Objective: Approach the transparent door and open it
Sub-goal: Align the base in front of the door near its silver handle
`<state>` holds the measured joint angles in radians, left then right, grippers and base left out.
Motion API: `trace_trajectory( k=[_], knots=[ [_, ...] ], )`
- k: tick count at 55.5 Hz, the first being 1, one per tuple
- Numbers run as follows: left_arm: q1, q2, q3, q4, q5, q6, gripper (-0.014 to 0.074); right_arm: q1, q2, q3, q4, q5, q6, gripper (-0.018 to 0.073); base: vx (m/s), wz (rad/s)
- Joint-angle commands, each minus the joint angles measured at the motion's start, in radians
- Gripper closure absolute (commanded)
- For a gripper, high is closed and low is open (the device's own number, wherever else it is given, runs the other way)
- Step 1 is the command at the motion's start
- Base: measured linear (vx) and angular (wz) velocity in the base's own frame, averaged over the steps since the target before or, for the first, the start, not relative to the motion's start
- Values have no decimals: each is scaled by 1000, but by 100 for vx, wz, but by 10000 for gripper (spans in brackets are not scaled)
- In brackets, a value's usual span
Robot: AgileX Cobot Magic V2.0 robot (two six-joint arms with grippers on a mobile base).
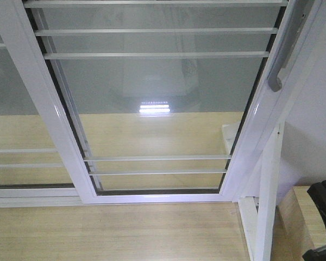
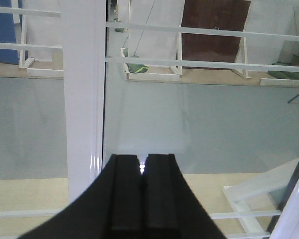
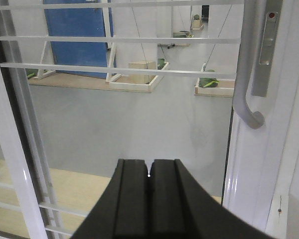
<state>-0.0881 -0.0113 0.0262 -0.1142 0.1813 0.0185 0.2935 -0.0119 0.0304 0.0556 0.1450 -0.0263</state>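
The transparent door (image 1: 157, 98) fills the front view: clear glass in a glossy white frame with thin horizontal white bars. Its curved grey pull handle (image 1: 285, 46) hangs on the right stile; it also shows in the right wrist view (image 3: 246, 69), beside a grey lock plate (image 3: 266, 45). My right gripper (image 3: 149, 169) is shut and empty, facing the glass, below and left of the handle and apart from it. My left gripper (image 2: 141, 164) is shut and empty, facing the glass just right of a white stile (image 2: 84, 99).
A similar white-framed glass panel (image 1: 16, 119) without a handle overlaps on the left. A white wall and upright post (image 1: 269, 196) stand on the right, with a wooden ledge (image 1: 299, 217) beside them. Wood flooring (image 1: 114, 234) runs to the door's bottom rail.
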Motion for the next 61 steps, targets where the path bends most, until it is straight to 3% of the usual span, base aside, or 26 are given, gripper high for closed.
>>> trace_trajectory(
  k=[1,61],
  knots=[
    [-1,-13,-20,-11,-84,0,596,-7,3,1,-2,-80,-4,561,0,0],
    [-1,-13,-20,-11,-84,0,596,-7,3,1,-2,-80,-5,561,0,0]
  ],
)
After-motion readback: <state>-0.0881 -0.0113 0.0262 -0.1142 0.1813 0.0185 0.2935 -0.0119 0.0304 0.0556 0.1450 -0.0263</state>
